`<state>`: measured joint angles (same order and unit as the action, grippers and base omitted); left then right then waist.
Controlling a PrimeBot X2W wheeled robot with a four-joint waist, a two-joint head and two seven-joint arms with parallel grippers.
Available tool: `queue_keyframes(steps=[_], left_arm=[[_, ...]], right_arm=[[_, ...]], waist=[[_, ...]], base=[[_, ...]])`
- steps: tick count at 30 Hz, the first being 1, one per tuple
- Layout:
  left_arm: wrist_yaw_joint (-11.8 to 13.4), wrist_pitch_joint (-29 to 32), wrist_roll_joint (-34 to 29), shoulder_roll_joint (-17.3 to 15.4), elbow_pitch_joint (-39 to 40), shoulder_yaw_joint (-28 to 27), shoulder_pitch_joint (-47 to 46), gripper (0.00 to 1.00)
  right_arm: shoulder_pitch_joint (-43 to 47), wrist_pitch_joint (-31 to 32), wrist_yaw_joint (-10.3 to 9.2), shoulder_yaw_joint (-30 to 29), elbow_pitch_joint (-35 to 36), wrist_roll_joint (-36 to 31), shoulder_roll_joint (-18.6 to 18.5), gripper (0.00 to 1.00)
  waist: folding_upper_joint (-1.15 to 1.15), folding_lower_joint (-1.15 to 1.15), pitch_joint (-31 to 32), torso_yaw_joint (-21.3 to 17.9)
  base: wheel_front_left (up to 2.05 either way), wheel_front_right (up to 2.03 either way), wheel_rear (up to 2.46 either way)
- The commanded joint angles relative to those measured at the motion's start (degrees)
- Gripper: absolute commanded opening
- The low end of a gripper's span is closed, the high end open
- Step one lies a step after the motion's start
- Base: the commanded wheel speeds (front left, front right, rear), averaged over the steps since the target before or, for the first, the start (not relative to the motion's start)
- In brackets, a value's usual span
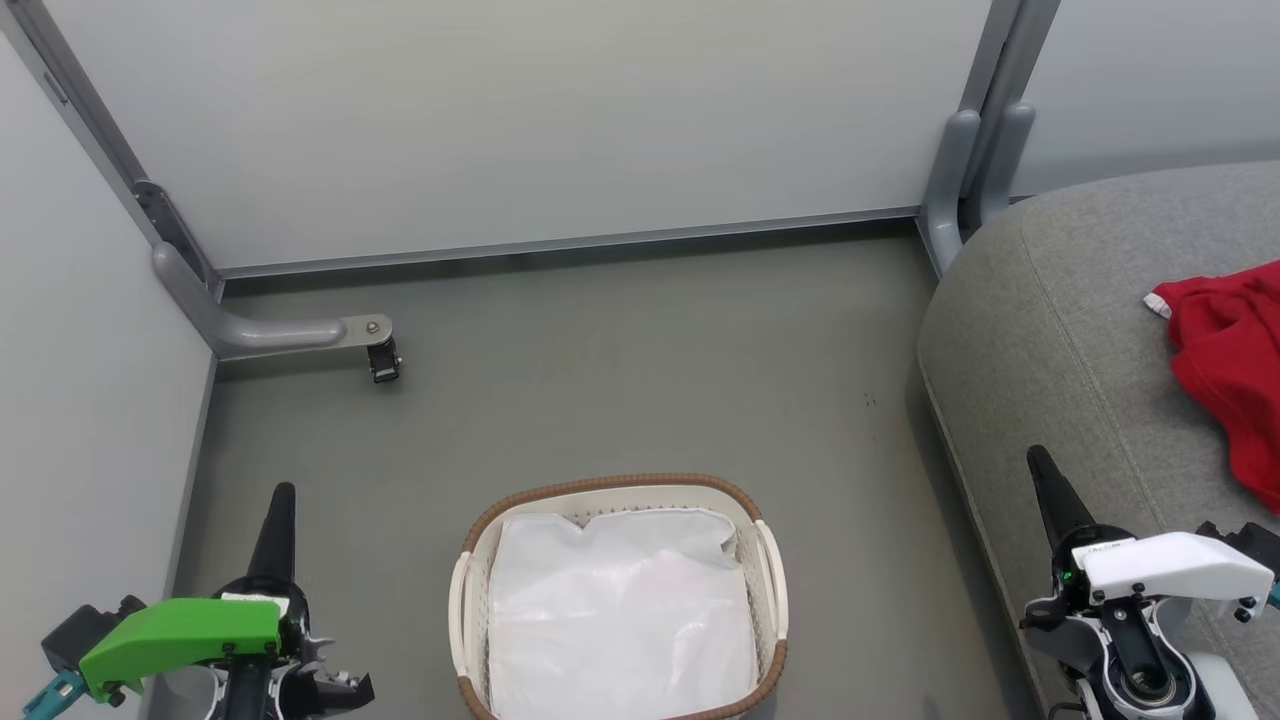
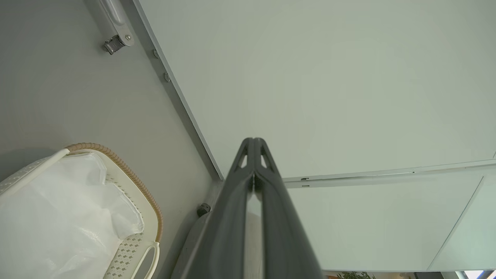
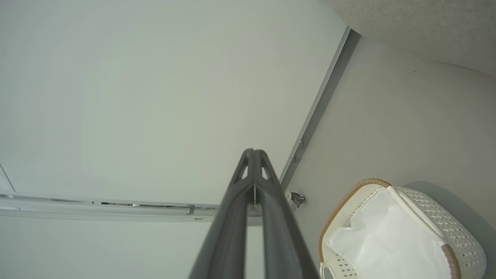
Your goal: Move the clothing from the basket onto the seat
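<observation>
- Both are seen clenched and empty: the left pincer (image 1: 282, 500) and the right pincer (image 1: 1037, 462), flanking the basket (image 1: 620, 485).
- Inside the basket a white liner (image 1: 620, 610) is seen; the clothing (image 1: 1225, 350) is lying on the seat (image 1: 1050, 330), at the right.
- Transfer is judged not done; the red clothing should be moved to the basket before finishing.
</observation>
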<state>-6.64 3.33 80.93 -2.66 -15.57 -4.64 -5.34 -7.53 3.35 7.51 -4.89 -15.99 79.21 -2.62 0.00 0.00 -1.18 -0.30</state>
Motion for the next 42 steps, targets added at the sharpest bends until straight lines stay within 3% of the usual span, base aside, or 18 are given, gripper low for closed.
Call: queue_keyframes(steps=[1,29,42], left_arm=[[-0.5,0.4,1.2,-0.3,0.4,-0.3,-1.1,0.00],[-1.0,3.3,11.6,-0.4,1.7,-2.0,-1.3,0.00],[-1.0,3.4,11.6,-0.4,1.6,-2.0,-1.1,0.00]], right_arm=[[0.7,0.4,-0.02,-0.3,0.7,1.4,-0.3,0.00],[1.6,3.3,-0.04,-1.8,2.2,13.2,-0.4,0.00],[1.7,3.4,-0.04,-1.8,2.1,13.3,-0.4,0.00]], waist=[[0.00,0.00,0.1,0.0],[0.00,0.00,1.0,0.3],[0.00,0.00,1.0,0.3]], base=[[0.00,0.00,0.00],[0.00,0.00,0.00],[0.00,0.00,0.00]])
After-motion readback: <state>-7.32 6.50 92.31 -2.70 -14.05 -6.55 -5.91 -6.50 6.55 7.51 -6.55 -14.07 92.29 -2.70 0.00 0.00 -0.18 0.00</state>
